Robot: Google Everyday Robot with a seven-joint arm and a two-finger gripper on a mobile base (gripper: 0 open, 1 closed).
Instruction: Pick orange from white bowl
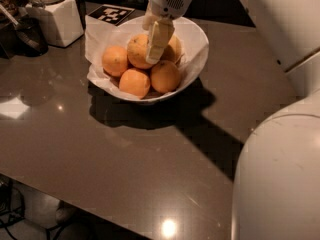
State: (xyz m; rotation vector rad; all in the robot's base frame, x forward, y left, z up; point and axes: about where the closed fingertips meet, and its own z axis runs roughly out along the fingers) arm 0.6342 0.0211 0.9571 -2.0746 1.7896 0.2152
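The white bowl, lined with crumpled white paper, stands at the back of the dark table and holds several oranges. The largest, dull-orange one lies at the back middle of the bowl. Smaller brighter oranges lie at the left, front left and front right. A paler one lies at the back right. My gripper reaches down into the bowl from above, against the right side of the largest orange and partly covering it.
A white square jar base stands at the back left, with a dark utensil beside it. A black-and-white marker card lies behind the bowl. My white arm and body fill the right side. The table's front edge runs along the lower left.
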